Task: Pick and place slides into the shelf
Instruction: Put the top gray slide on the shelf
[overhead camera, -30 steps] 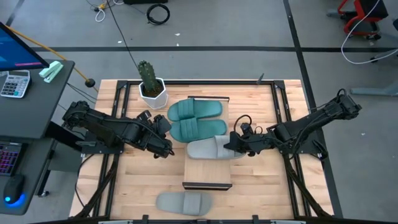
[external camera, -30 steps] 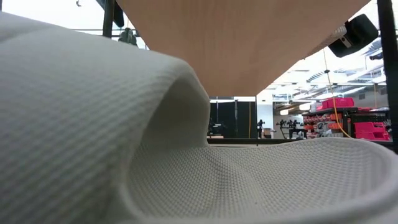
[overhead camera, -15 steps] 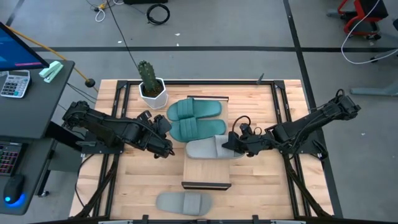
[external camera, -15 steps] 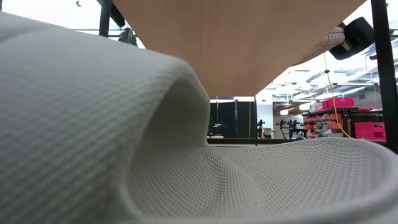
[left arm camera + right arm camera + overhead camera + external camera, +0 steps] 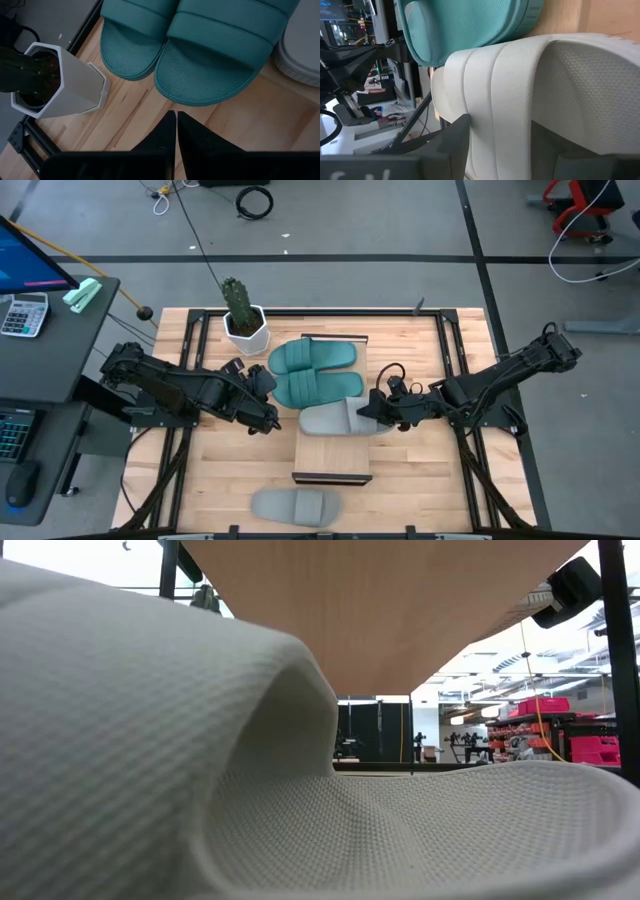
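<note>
Three slides sit on the shelf [image 5: 333, 460]: two teal slides [image 5: 316, 372] and a grey slide [image 5: 340, 419], right pincer [image 5: 372, 410] apart astride its strap. Left pincer [image 5: 270, 412] together beside the cactus pot [image 5: 244, 328]. Second grey slide [image 5: 296, 504] on the desk [image 5: 210, 480] blocks the low view.

3 slides [image 5: 318, 387] lie on the shelf [image 5: 334, 455]; 1 slide [image 5: 297, 505] before it.
</note>
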Action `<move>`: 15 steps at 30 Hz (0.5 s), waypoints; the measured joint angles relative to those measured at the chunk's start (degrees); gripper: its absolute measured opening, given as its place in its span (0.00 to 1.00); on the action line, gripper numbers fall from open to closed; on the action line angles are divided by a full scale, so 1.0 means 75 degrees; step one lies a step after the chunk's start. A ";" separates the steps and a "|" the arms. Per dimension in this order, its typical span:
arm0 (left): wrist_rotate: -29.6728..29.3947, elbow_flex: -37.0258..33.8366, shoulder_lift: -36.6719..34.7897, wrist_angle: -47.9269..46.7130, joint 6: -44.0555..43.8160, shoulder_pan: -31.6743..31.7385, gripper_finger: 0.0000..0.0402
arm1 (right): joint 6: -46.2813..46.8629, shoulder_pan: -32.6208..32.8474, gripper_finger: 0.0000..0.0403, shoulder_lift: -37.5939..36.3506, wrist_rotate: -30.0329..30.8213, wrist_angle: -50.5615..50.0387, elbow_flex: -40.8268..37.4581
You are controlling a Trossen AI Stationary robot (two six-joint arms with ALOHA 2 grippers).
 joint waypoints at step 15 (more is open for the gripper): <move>-0.0012 0.0000 0.0000 0.0003 0.0020 -0.0005 0.05 | 0.0026 0.0003 0.39 -0.0022 -0.0202 -0.0192 0.0083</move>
